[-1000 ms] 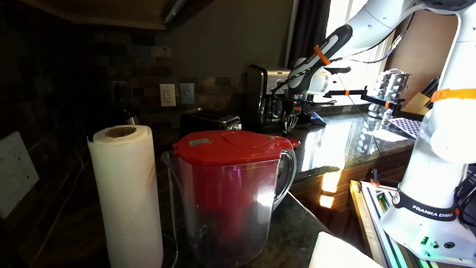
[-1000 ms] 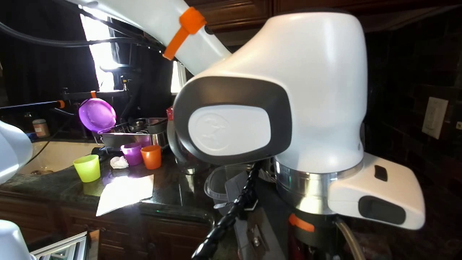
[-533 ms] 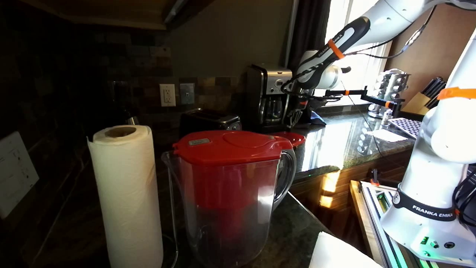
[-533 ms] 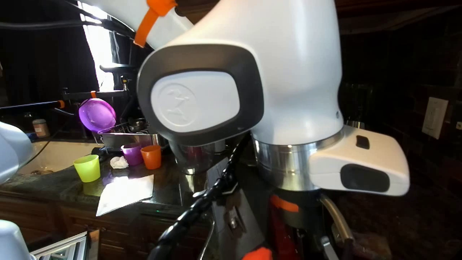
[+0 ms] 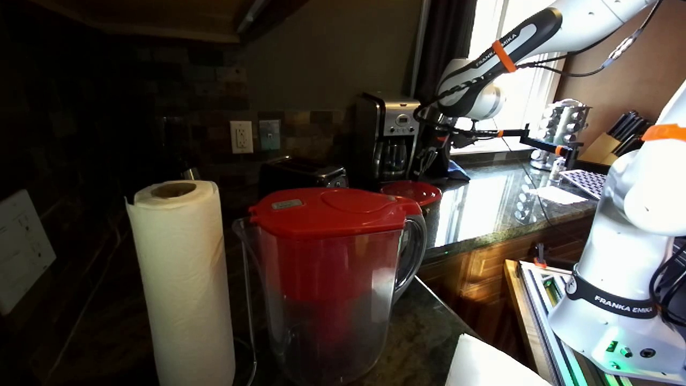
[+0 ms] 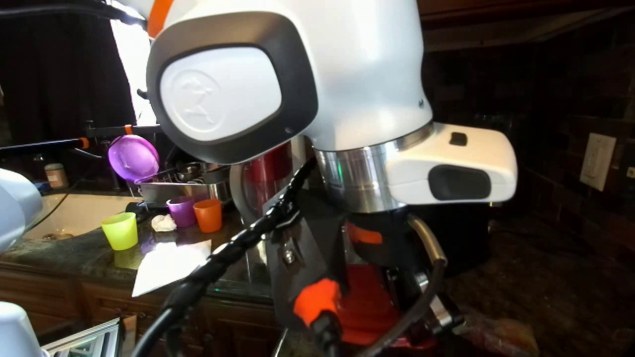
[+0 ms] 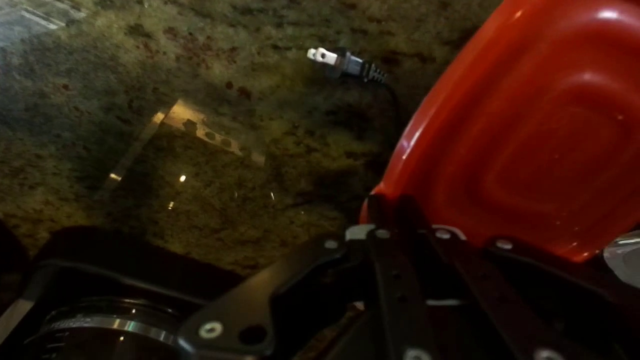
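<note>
Red-lidded pitcher point(image 5: 332, 257): in an exterior view, it is standing near, handle facing right, perhaps for easy reach.
Red dish point(image 5: 411, 192): it is showing just beyond that handle, short of the coffee maker point(image 5: 400, 128).
Orange cup point(image 6: 208, 216): in an exterior view, it is standing upright at left, presumably placed apart from the work.
Claw point(image 7: 392, 212): in the wrist view, its fingers are almost meeting, pinching the dish's near-left rim, probably because that thin edge is suiting them.
Plug point(image 7: 347, 65): it is lying loose, left of the dish.
</note>
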Action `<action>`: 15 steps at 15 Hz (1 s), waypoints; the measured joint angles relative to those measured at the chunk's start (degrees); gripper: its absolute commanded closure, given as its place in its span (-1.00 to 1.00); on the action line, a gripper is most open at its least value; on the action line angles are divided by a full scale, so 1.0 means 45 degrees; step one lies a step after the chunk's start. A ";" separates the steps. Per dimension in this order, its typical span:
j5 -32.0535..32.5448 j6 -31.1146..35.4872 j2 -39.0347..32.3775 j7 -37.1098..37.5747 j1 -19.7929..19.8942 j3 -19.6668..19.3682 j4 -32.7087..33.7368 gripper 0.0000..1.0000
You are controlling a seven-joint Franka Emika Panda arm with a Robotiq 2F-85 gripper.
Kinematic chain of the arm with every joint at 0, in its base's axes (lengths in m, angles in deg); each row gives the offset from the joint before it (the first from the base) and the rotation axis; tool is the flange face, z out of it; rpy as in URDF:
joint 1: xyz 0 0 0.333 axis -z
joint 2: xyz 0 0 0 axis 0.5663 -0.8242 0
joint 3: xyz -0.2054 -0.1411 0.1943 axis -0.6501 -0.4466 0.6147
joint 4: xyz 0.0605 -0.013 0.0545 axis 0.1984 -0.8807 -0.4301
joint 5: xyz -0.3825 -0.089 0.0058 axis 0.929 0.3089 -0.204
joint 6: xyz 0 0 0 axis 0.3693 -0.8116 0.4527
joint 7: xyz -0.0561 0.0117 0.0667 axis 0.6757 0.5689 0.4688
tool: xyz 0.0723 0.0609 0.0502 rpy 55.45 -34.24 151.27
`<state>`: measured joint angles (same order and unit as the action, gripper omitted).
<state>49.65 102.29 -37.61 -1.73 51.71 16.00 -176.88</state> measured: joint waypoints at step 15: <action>-0.0210 -0.0313 0.1790 0.1418 -0.2069 0.1039 -0.0796 0.96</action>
<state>48.70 100.88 -29.56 4.65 42.39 20.67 -180.46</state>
